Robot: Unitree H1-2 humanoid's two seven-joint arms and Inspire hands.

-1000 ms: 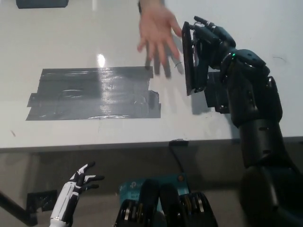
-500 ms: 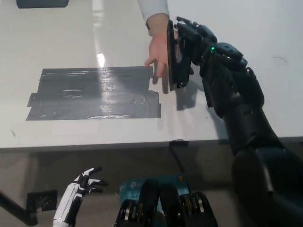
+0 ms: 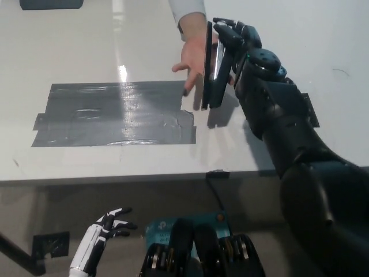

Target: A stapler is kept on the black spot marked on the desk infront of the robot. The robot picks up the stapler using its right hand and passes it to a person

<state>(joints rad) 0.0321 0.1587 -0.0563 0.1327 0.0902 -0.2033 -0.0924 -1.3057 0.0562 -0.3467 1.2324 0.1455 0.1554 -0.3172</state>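
At upper centre of the frame, the black right hand (image 3: 233, 43) grips the stapler (image 3: 211, 64) upright against a person's hand (image 3: 193, 57); the white left hand (image 3: 106, 228) rests lower left, fingers spread.

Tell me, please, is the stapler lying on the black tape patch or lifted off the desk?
Lifted: the stapler is held on end in the right hand, beside a person's hand, clear of the tape patch.

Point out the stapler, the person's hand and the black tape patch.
stapler (image 3: 212, 63), head view, middle of its dark body held upright.
person's hand (image 3: 192, 57), head view, palm just left of the stapler.
black tape patch (image 3: 115, 113), head view, centre of the taped area on the desk.
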